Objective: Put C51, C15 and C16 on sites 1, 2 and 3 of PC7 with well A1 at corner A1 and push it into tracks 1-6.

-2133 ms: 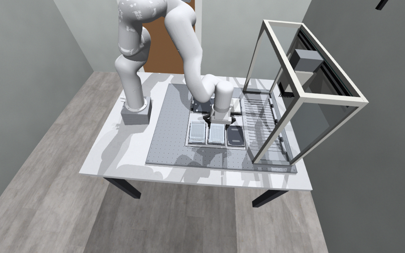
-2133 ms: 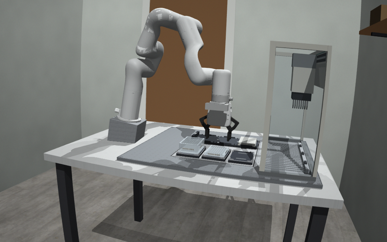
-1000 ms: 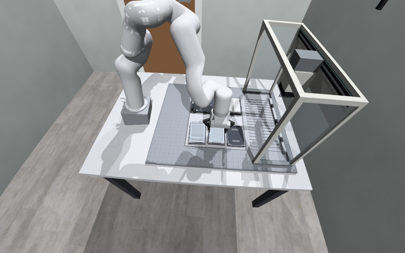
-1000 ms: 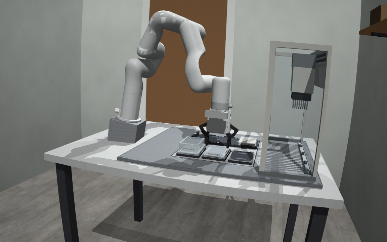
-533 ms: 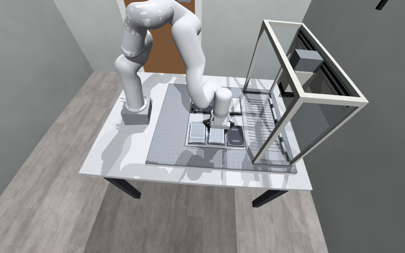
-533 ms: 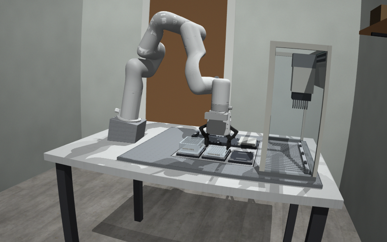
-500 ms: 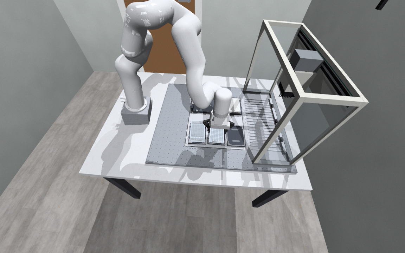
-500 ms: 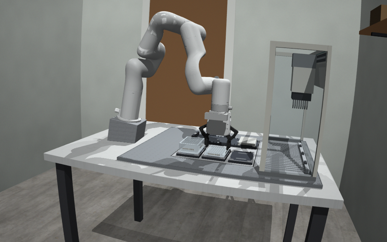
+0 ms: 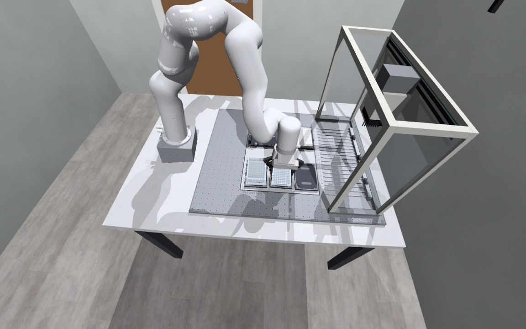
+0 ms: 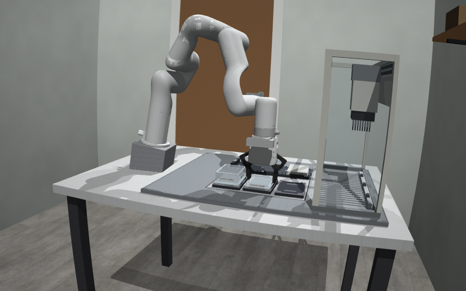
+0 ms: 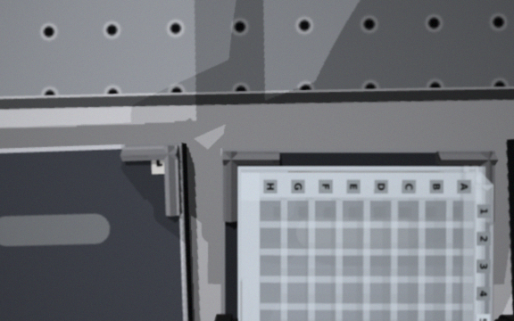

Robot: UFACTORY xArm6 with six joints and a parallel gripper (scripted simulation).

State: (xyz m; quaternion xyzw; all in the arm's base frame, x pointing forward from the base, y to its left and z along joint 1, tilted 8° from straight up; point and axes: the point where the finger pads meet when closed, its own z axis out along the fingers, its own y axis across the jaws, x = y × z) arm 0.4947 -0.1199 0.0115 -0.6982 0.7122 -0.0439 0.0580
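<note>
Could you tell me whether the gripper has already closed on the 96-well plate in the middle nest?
No, the gripper stands open, its fingers spread on either side of the 96-well plate, which sits in its nest.

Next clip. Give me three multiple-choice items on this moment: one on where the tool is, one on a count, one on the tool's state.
1. Where is the tool?
A) over the loading rails
B) over the middle plate in the row of nests
C) beside the arm's base

2. How many of the three nests in the row show a pale plate or block?
A) one
B) two
C) three

3. What state is the tool in?
A) open, holding nothing
B) shut on a plate
C) shut on nothing

Answers:
1 B: its fingers hang on either side of the gridded plate.
2 B: the deep-well block and the middle plate are pale, while the third nest shows only a dark surface.
3 A: the fingers are spread wide with nothing gripped.
</note>
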